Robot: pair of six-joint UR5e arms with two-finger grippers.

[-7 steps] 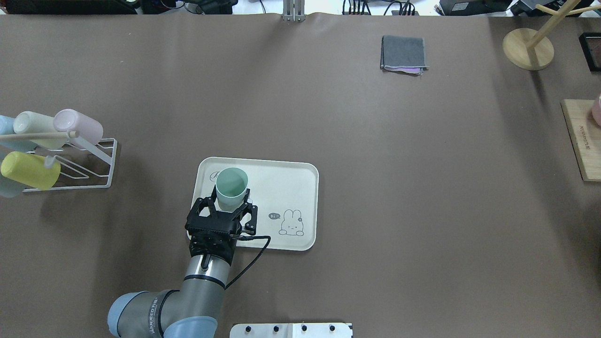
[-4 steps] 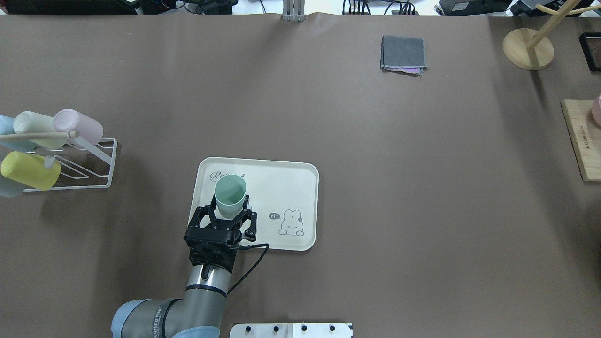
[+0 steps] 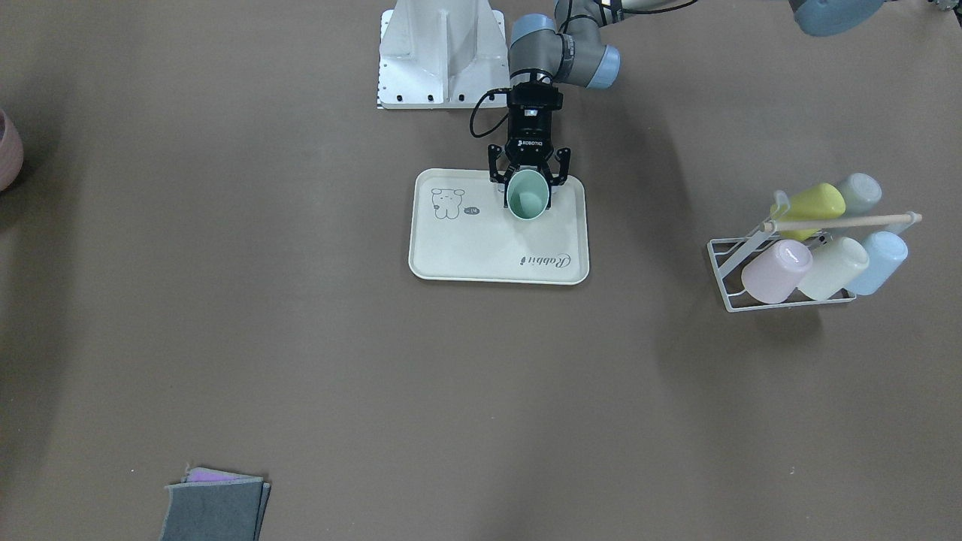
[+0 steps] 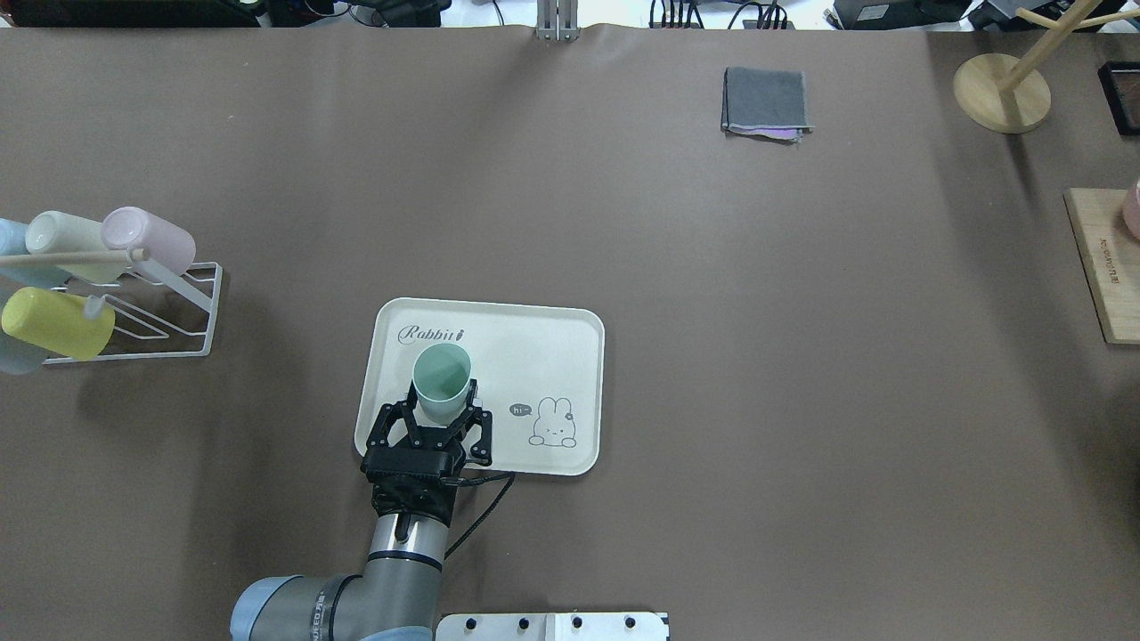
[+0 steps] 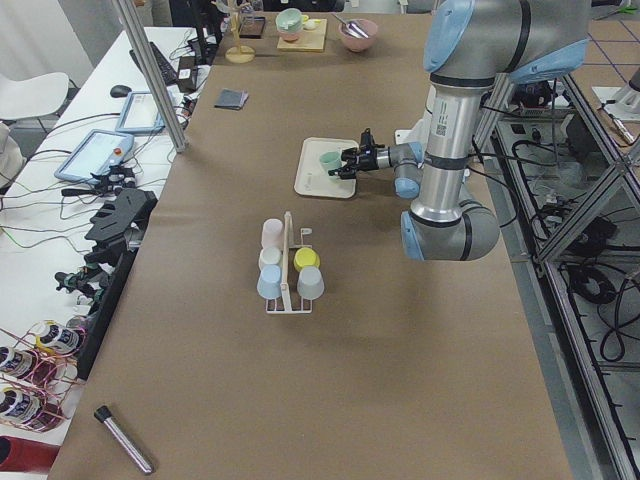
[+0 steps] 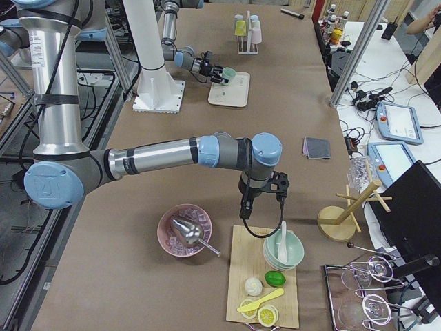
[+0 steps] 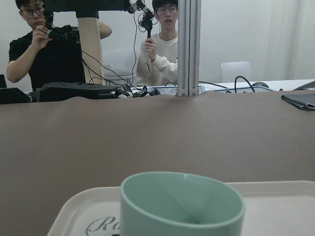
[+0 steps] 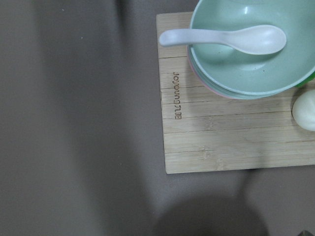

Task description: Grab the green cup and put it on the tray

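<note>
Even, bright overhead light; soft shadows on the brown table (image 4: 712, 356); sharp focus, slight wrist-view blur.

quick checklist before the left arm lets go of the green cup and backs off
1. green cup is over the tray, inside its rim: ok.
2. Cup upright, mouth up: ok.
3. Cup base resting on the tray floor: cannot tell, base hidden.
4. Left end effector open, fingers clear of the cup wall: not yet.
5. Retreat path toward the robot's base is bare table: ok.
6. Right end effector away from the tray, above the wooden board: ok.
</note>
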